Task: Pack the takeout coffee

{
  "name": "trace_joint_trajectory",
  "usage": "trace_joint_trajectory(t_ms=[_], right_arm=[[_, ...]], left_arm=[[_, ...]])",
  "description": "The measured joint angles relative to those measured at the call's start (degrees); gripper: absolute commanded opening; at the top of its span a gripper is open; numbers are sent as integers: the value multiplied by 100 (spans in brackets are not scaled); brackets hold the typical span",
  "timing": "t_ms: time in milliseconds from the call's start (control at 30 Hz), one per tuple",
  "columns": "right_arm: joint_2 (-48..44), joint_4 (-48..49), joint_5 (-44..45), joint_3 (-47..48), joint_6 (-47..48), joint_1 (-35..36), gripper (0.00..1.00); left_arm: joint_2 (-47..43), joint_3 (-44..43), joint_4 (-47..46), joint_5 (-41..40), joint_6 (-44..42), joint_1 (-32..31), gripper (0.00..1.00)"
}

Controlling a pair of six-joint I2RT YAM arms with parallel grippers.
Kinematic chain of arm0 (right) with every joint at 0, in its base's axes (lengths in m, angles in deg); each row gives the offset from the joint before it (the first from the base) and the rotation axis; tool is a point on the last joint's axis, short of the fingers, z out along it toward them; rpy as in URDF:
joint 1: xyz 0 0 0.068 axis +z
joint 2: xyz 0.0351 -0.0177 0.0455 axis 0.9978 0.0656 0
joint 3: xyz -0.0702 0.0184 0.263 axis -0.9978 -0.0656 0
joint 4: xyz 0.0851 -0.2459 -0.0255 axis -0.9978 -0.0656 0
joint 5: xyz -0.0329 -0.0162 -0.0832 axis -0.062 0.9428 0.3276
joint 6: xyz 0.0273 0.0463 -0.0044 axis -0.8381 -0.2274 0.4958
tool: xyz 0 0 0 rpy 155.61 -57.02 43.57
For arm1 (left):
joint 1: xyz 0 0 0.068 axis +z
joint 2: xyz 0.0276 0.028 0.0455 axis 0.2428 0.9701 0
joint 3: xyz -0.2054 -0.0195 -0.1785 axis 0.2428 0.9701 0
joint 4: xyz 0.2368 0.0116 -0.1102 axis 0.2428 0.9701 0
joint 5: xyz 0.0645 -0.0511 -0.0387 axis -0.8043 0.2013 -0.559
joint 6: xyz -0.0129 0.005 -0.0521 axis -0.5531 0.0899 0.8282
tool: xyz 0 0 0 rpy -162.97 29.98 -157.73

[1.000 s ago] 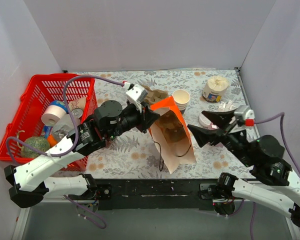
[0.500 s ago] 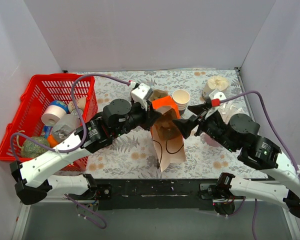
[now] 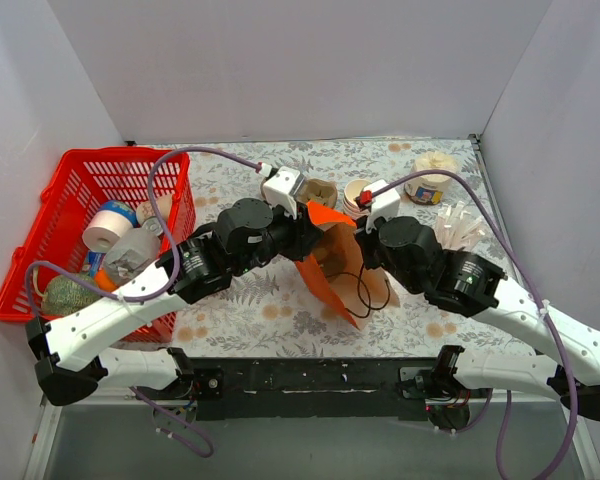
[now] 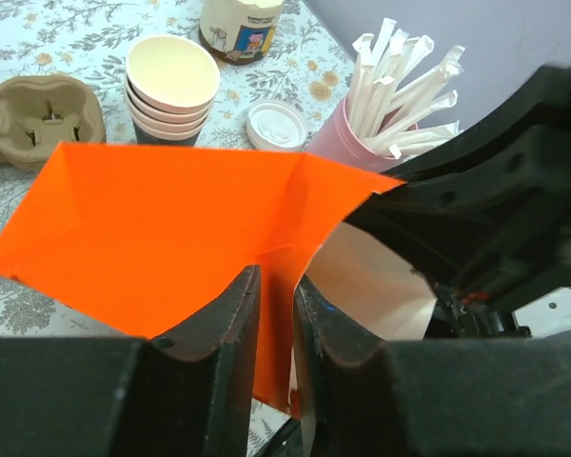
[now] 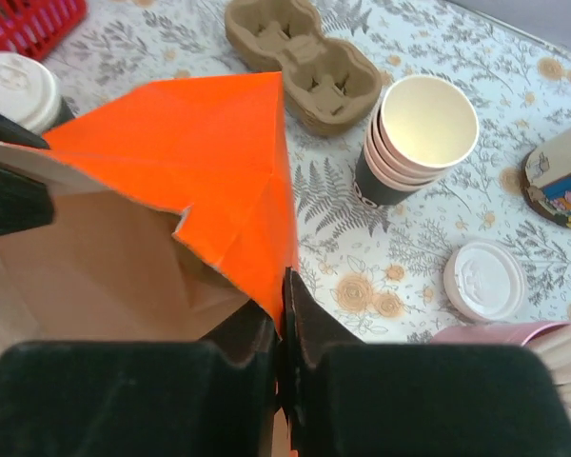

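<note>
A paper bag (image 3: 342,268), brown inside and orange outside, stands mid-table, its mouth held up between both arms. My left gripper (image 3: 305,232) holds the left rim. In the left wrist view its fingertips (image 4: 276,276) stand a narrow slit apart with the orange fold (image 4: 171,219) pinched between them. My right gripper (image 3: 364,240) is shut on the right rim, and its jaws (image 5: 284,278) clamp the orange edge (image 5: 200,133). The takeout coffee (image 5: 9,90), a cup under a white lid, shows at the far left of the right wrist view. In the top view the left arm hides it.
A stack of lidless cups (image 5: 423,129), a cardboard cup carrier (image 5: 300,57) and a loose white lid (image 5: 483,278) lie behind the bag. A pink cup of white sticks (image 4: 362,143) stands at the right. A red basket (image 3: 80,180) with groceries is at the left.
My right arm swung left from the table's right side to the bag and closed on its rim. The bag's mouth tilted toward the right. The left fingers loosened slightly.
</note>
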Motion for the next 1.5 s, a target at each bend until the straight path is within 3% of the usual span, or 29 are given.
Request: trace_joint_trajectory(t_ms=[33,67,133,167,200,433,600,700,1167,1367,1500], right_arm=[[-2,24,52,-81,-28,0,1],[-4,28,90,-168,-39,0,1],[-26,50,131,-361,-68,0,1],[-55,103,146,-448,-74,0,1],[-131,229,155,-579,-103,0,1],[-964,1156,168,-1416,35,0,1],[-1222,1978,151,-1486,348,0,1],[-1196,2004,153,-1451,245,0,1],[407,-651,-90,557,-828,0,1],[1357,-2275,-345,2841,-909,0,1],[1803,-3110,-522,3781,-874,-2,1]], left_arm=[[13,-37,-2,2,7,0,34],[20,-70,-9,4,17,-7,64],[15,-87,-55,15,4,-20,74],[9,-87,-76,28,50,-24,91],[-7,-85,-90,52,72,-24,98],[-625,13,-293,260,254,-26,98],[-1180,-2,-424,116,485,-26,98],[-1259,-46,-411,-63,632,-26,98],[-984,-118,74,-575,984,-26,98],[-938,-264,210,-402,1001,-26,98],[-732,-575,262,278,883,-26,98]])
